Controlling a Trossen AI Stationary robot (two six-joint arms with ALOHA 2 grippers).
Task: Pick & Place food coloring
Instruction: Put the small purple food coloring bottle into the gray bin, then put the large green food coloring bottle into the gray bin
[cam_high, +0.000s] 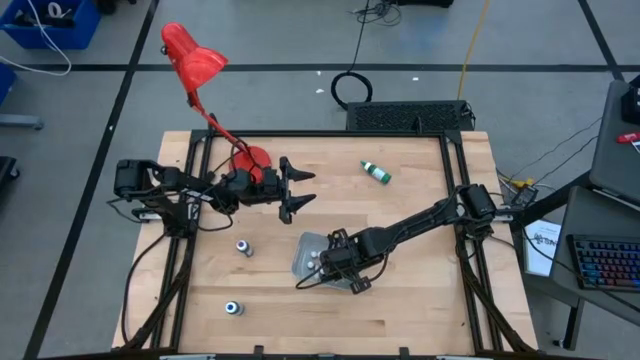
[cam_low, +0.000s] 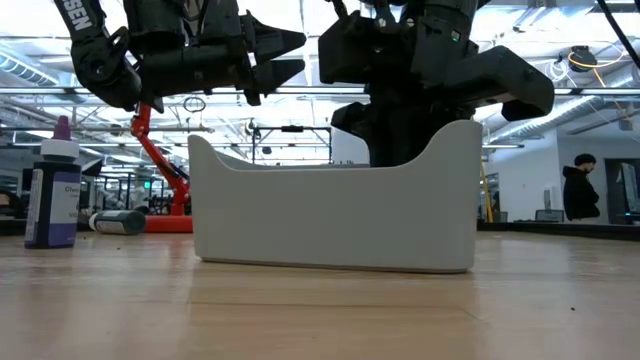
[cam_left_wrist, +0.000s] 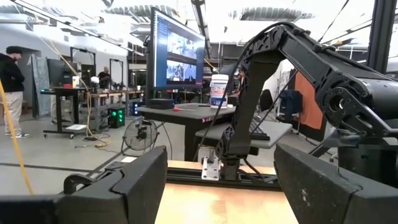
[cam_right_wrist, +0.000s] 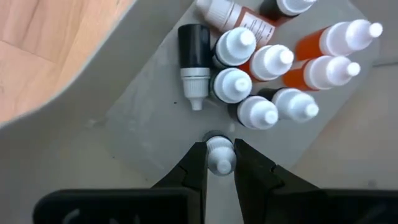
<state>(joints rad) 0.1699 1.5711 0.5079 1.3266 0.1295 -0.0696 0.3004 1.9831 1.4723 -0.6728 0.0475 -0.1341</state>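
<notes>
The pale grey tray (cam_high: 303, 258) sits mid-table, and its wall (cam_low: 335, 215) fills the low view. Inside it, several food coloring bottles (cam_right_wrist: 267, 68) with white caps and orange or dark bodies stand clustered, and a black one (cam_right_wrist: 193, 59) lies on its side. My right gripper (cam_right_wrist: 219, 155) reaches down into the tray (cam_high: 338, 262) and is shut on one small bottle set apart from the cluster. My left gripper (cam_high: 296, 190) hovers open above the table left of centre, touching nothing (cam_left_wrist: 214, 180). Loose bottles remain on the table: a green one (cam_high: 376, 172) lying down and two more (cam_high: 243, 247), (cam_high: 233, 308). My right gripper pinches a small bottle by its white cap (cam_right_wrist: 219, 144) between the two fingertips (cam_right_wrist: 196, 167), coming from above and pointing down. The bottle stands upright under the fingers over the tray floor. Its body and base are hidden by the cap and fingers.
A red desk lamp (cam_high: 195, 60) stands with its base (cam_high: 252, 158) at the far left of the table, close behind my left arm. In the low view a purple bottle (cam_low: 52, 195) stands left of the tray. Bare wood lies along the near edge and right side.
</notes>
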